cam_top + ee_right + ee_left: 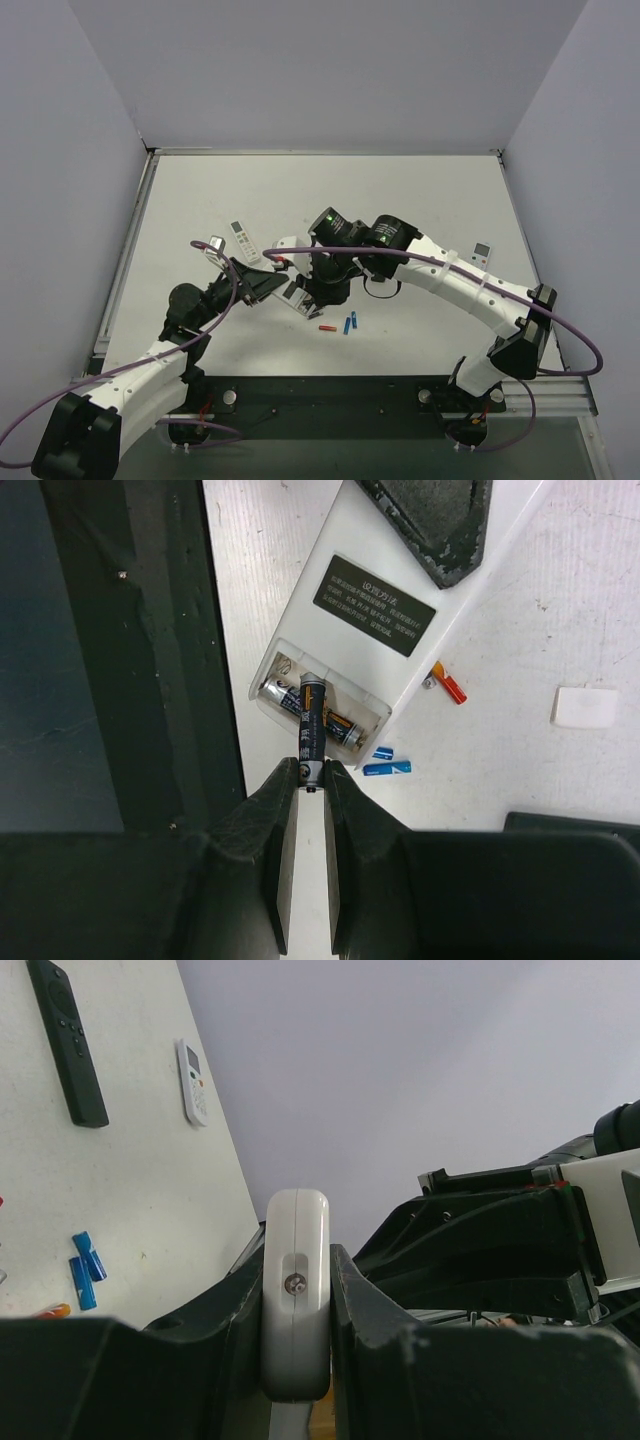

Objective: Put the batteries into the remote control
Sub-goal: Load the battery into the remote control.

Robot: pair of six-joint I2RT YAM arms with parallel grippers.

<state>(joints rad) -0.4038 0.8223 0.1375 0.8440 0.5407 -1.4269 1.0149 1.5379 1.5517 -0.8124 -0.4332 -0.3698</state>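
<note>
The short, wide white plastic remote control shows its back at the upper middle of the right wrist view. The left claw pinches its edge. One battery sits in its open slot. The right claw pinches one thin dark grey battery. I think it should tip this flat beside the first. Two small blue batteries and one orange-red battery lie on the white counter.

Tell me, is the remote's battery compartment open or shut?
Open. The right wrist view shows the remote's compartment uncovered, one battery lying inside, and the right fingers holding a second battery at its opening.
</note>
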